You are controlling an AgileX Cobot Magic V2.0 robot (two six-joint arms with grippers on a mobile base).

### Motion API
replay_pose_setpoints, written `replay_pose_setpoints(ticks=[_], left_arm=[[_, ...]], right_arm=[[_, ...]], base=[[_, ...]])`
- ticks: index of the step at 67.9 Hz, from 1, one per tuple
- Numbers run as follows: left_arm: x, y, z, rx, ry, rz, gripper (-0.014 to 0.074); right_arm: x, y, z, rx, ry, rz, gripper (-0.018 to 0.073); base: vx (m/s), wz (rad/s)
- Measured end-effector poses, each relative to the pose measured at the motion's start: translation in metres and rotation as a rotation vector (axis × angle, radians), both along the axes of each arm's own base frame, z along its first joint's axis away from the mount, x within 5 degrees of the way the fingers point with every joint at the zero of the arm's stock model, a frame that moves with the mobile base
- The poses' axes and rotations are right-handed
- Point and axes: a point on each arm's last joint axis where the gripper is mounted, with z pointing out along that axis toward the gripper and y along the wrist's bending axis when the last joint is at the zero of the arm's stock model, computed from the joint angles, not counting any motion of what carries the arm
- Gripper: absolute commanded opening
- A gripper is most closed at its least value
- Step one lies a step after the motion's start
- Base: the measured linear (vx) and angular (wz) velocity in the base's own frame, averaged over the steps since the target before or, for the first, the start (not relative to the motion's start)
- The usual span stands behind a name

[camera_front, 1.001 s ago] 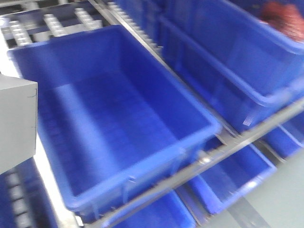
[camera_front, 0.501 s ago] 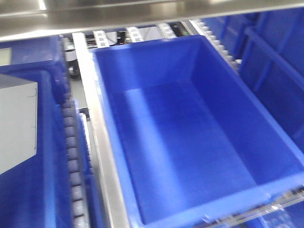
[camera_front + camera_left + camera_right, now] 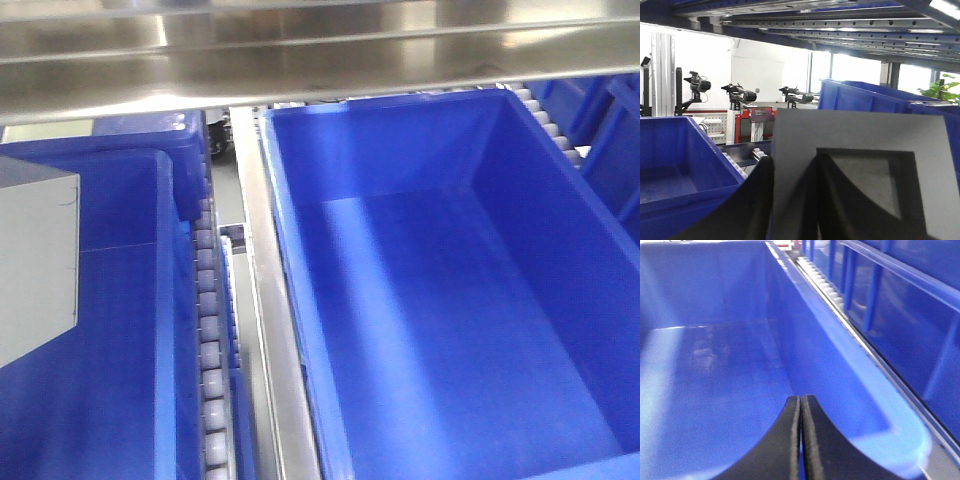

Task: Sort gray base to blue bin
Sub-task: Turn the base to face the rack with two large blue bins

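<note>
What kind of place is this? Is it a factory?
Probably a warehouse-style sorting rack, perhaps in a robot lab. The blue bin sits beside a roller track under a metal shelf beam, and what look like other robot arms stand behind.

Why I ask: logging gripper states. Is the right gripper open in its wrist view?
No, the right gripper has its two black fingers pressed flat together, with no gap between them.
</note>
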Motion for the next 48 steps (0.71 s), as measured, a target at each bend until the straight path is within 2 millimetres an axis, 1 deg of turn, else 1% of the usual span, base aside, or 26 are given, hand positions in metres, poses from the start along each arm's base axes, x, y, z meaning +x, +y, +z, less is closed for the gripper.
replay_pose_setpoints(ticks=[48], left_arm=[[0.0,0.0,0.0,0.0,0.0,0.0,0.0004]], right_arm=[[0.0002,0.0,0.0035,-0.002,-0.027,0.0,-0.0005]], base=[[-0.03,0.22]])
